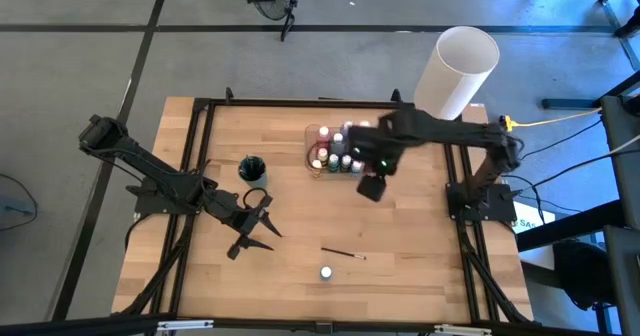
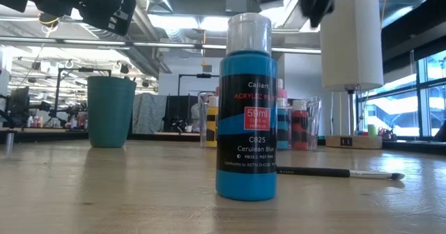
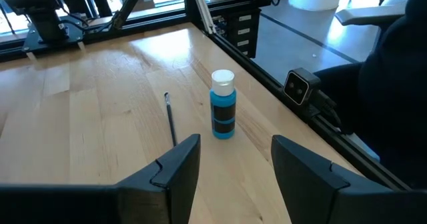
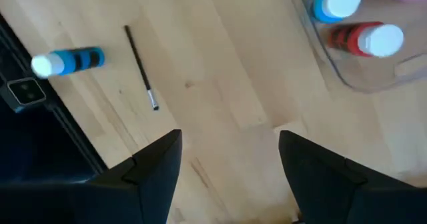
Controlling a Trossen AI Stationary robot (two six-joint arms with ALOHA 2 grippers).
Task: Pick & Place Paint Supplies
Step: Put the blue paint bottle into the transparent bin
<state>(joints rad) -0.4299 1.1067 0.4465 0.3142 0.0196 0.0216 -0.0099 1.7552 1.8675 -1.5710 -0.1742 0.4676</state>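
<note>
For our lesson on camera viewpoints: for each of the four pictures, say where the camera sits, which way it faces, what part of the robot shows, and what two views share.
High view: overhead, facing straight down on the table; both arms show.
Low view: table height, looking level across at the blue paint bottle; arm parts show above.
Left wrist view: on the left arm, facing past the open left gripper at bottle and paintbrush.
Right wrist view: on the right arm, facing down past the open right gripper.
Shared: both wrist views show the same bottle and paintbrush.

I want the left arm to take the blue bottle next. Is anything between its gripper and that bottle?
Nothing visible blocks it. The left gripper stands open and empty, with bare wood up to the upright blue bottle. The paintbrush lies beside that line, apart from the bottle.
</note>
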